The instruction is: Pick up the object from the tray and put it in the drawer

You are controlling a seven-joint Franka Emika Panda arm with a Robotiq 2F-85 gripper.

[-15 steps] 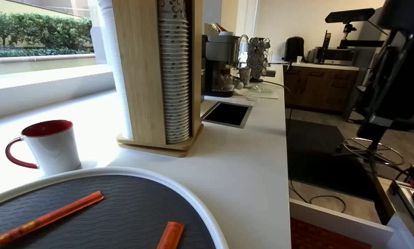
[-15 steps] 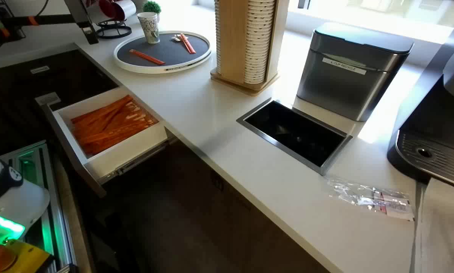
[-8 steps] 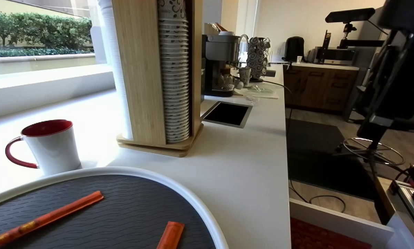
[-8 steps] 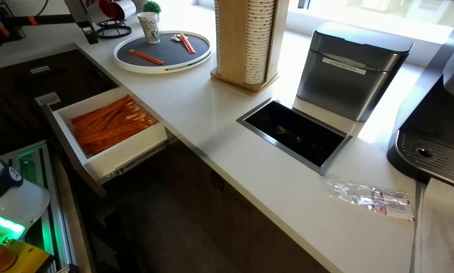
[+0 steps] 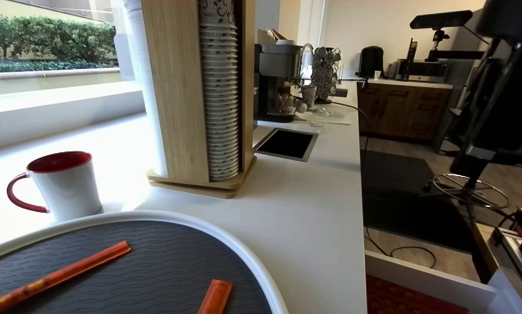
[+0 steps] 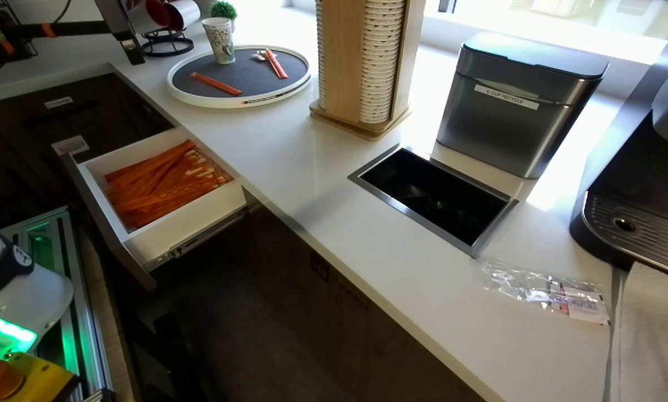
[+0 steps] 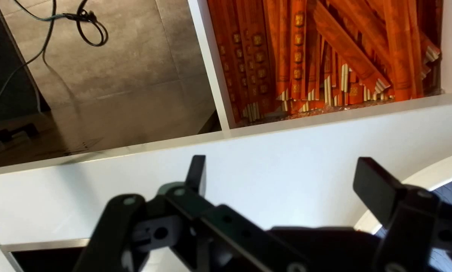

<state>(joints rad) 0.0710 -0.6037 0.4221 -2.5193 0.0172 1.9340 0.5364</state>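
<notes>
While object (image 5: 216, 297) lies on tray (image 5: 173, 257), we see end effector (image 7: 280, 175) spread wide over desk (image 7: 278, 200); drawer (image 6: 194, 220) stands open, orange packets (image 6: 161, 183) inside.

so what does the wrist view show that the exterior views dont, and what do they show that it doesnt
Only the wrist view: the fingers, standing apart, seen against the white counter.

Only the exterior views: the orange piece lying on the tray. An exterior view also shows a red-handled mug beside the tray, and an exterior view shows a lidded grey bin.

Shared: the open drawer with its orange-red contents, the white counter, and at least part of the tray.
</notes>
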